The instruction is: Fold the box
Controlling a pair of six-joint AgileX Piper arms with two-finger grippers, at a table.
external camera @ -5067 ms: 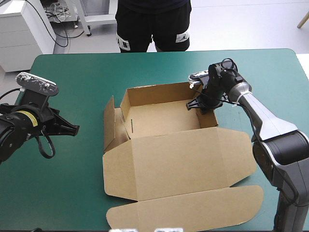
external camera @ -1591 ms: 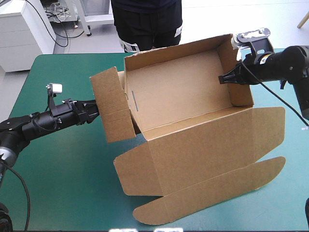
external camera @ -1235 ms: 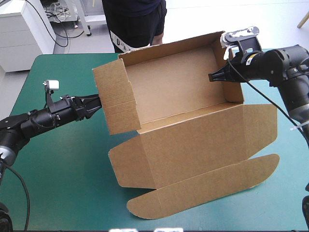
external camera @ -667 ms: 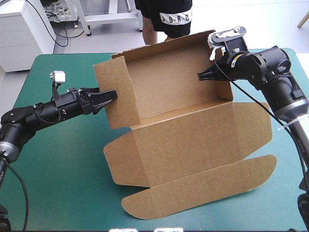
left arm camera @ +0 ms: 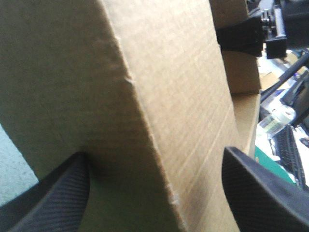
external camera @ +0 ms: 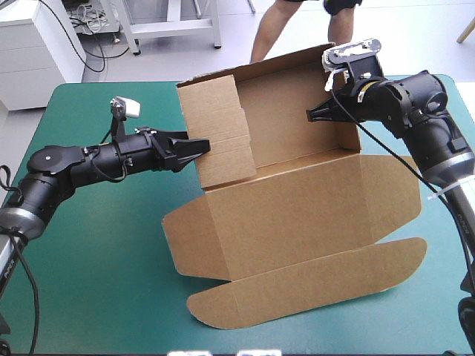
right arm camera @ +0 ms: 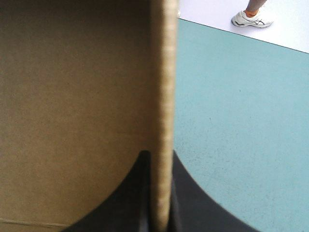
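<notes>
box (external camera: 297, 215): plain brown, centre of frame; faint fine parallel ribbing on outer wall; paler cut edge | table (external camera: 96, 252): plain teal-green cover, lower left of frame | left gripper (external camera: 202, 146): black jaws, fine dotted grain | right gripper (external camera: 313, 116): black jaws, unpatterned

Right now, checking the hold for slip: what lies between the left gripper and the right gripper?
Only the box, seen in the high view: the left gripper is at its end flap, the right gripper pinches the opposite wall.
</notes>
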